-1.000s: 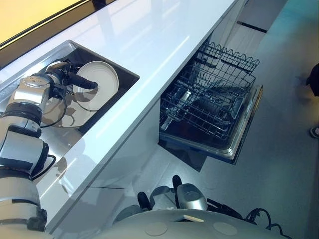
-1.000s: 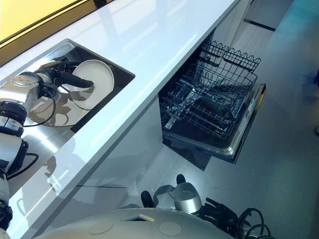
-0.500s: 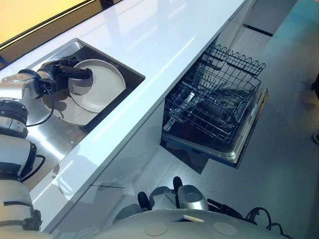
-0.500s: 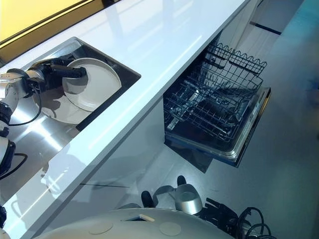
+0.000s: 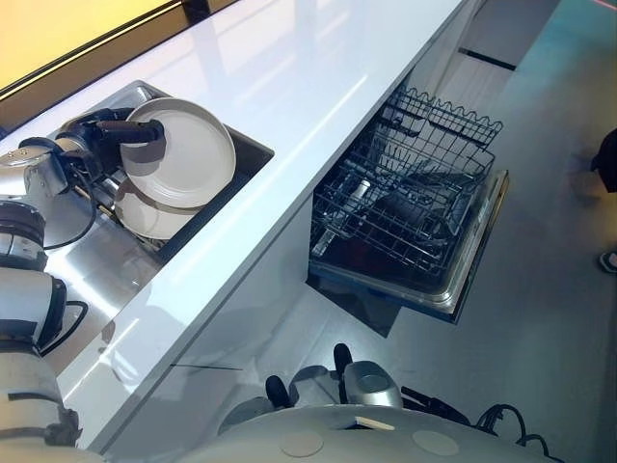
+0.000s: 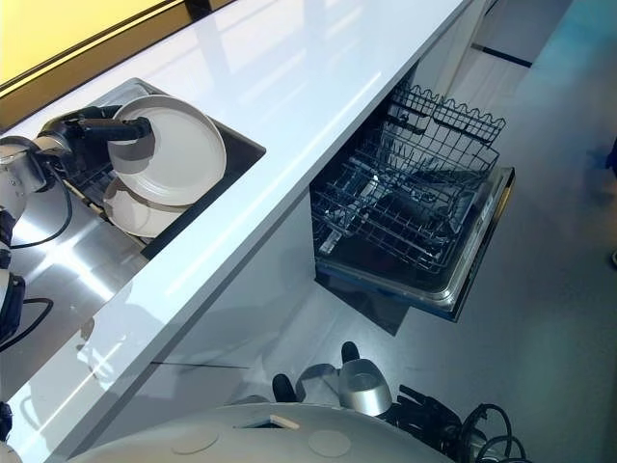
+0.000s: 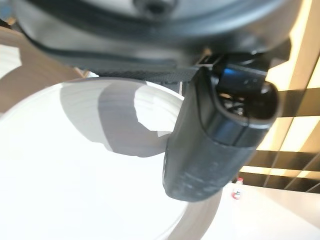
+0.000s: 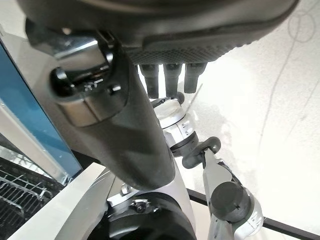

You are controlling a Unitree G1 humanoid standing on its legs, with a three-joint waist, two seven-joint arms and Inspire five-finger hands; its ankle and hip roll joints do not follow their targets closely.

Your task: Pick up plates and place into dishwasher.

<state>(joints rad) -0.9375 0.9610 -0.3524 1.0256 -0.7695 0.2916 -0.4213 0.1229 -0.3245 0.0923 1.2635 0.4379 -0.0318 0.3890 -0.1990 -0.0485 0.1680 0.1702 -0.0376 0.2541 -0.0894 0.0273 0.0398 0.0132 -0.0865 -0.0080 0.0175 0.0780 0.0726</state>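
My left hand [image 5: 94,137] is shut on the rim of a white plate [image 5: 183,154], its thumb [image 7: 215,145] lying across the plate's face [image 7: 75,175]. The plate is held tilted above the steel sink [image 5: 92,280], over its right end. Under it, a second white plate [image 5: 154,217] lies in the sink basin. The dishwasher [image 5: 472,260] stands open below the counter at the right, its wire rack [image 5: 405,203] pulled out with some dark items inside. My right hand [image 8: 125,135] hangs low beside my body, fingers relaxed and holding nothing.
The long white counter [image 5: 318,87] runs between the sink and the dishwasher, its front edge overhanging the rack. The lowered dishwasher door juts into the floor space. A person's dark clothing [image 5: 607,159] and a shoe [image 5: 609,258] show at the far right.
My left hand has lifted the plate up out of the sink basin and tipped it more upright. The second plate stayed lying in the sink.
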